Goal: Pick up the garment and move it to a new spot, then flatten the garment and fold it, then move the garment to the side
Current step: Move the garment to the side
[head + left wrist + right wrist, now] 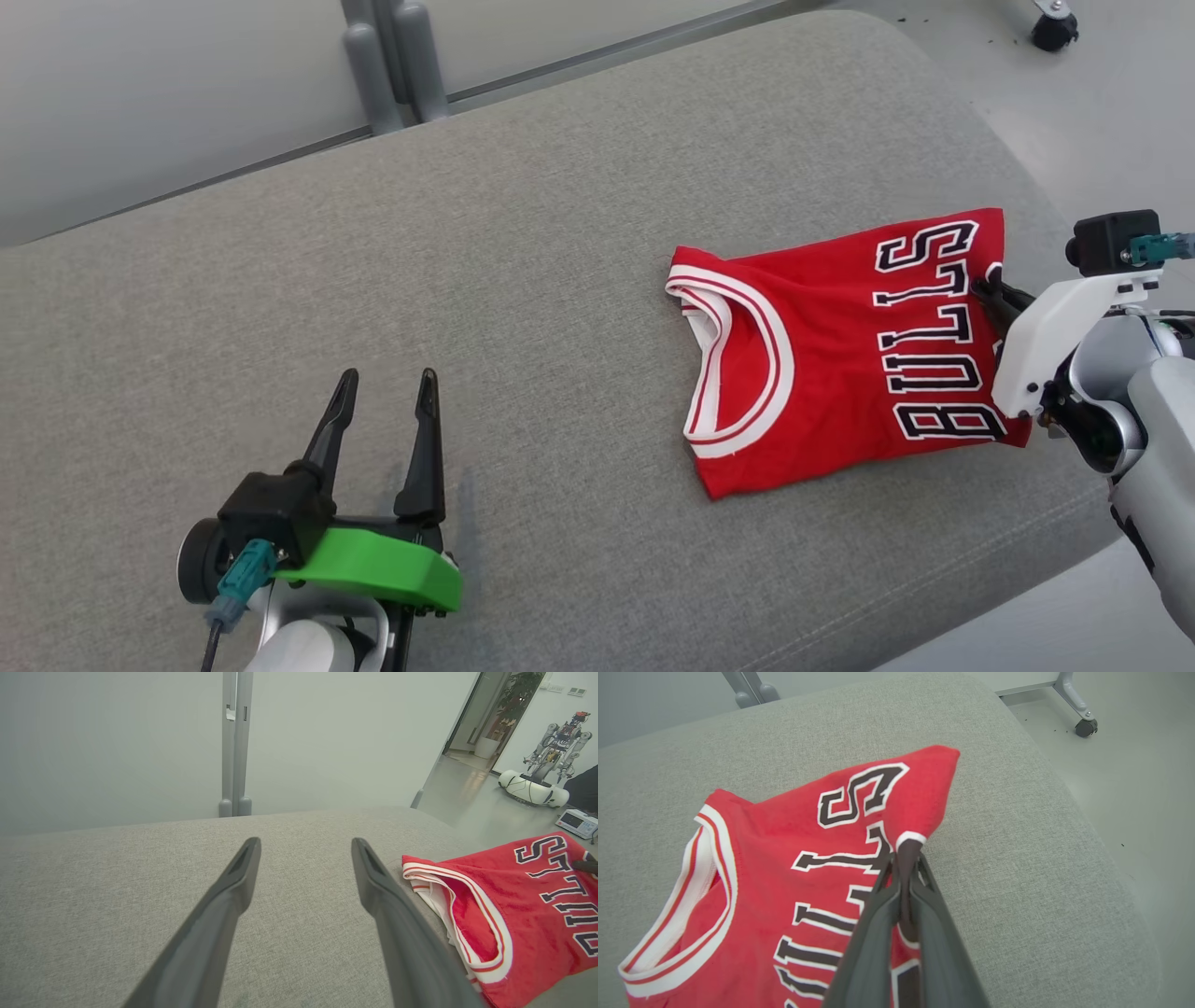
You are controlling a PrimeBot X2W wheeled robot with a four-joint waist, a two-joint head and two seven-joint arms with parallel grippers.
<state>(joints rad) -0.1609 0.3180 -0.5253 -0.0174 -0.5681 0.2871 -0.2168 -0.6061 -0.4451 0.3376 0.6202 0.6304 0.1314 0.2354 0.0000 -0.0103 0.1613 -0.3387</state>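
The garment is a red jersey with black "BULLS" lettering and white trim, folded and lying on the right part of a grey cushioned surface. My right gripper is shut on the garment's right edge; in the right wrist view the gripper pinches the fabric between its dark fingers. My left gripper stands open at the lower left, well clear of the garment. In the left wrist view its fingers frame bare cushion, with the garment to the right.
The cushion's rounded right edge drops to a pale floor. A grey post stands behind the cushion and a caster wheel sits at the far right. Another robot and a small device are on the floor beyond.
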